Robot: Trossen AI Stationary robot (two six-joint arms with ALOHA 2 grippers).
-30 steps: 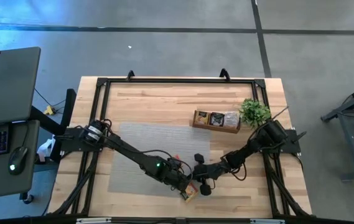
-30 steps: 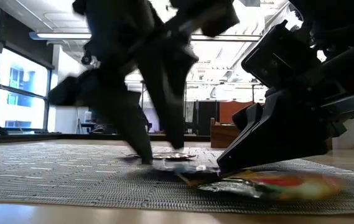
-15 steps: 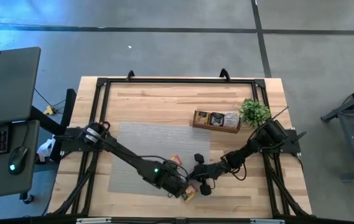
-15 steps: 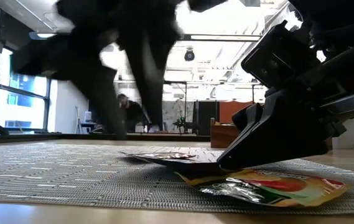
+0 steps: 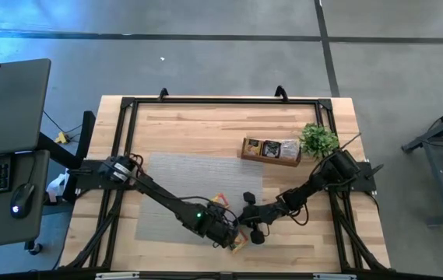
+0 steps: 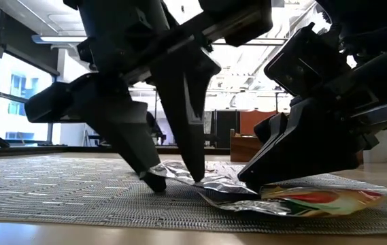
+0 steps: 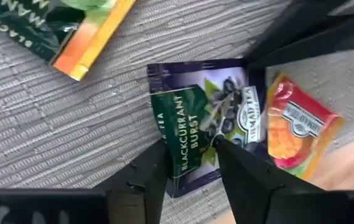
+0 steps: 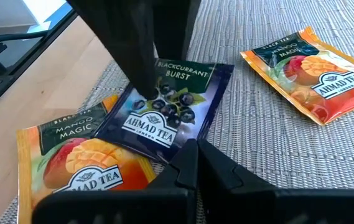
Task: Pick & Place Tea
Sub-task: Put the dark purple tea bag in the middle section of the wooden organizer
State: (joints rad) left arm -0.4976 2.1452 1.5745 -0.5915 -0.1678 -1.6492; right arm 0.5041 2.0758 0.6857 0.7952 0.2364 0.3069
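A dark blue blackcurrant tea sachet [image 8: 167,106] lies on the grey mat [image 5: 174,187], overlapping an orange mango sachet [image 8: 71,165]. My left gripper [image 7: 191,149] stands open over one end of the blue sachet, pointing steeply down. My right gripper [image 8: 195,152] is shut at the sachet's opposite edge. Another mango sachet [image 8: 313,74] lies flat on the mat farther off. In the low view a foil edge [image 6: 179,170] stands raised between the left fingers. My left gripper's two fingertips [image 7: 223,149] stand on the blue sachet's top face near its labelled end [image 7: 186,134], coming steeply from above. A strip of the sachet lies between the open fingers. The sachet rests on the mat, its edge curled up. My right gripper presses its shut fingertips [image 8: 189,155] down on the blue sachet's edge [image 8: 177,146] opposite the left fingers. It slants down from the table's right side. That edge lies flat, partly on the mango sachet.
A brown wooden tray [image 5: 271,150] holding sachets stands at the back right, with a small green plant [image 5: 318,140] beside it. An orange-red sachet [image 7: 298,127] lies at the mat's edge by the bare wood. The black frame [image 5: 205,101] rings the table.
My left gripper has swung a little toward the table's left and near edge, rolled its wrist, and come down with open fingers on the blue sachet. The sachet's foil edge now stands raised between the fingers. My right gripper has kept still.
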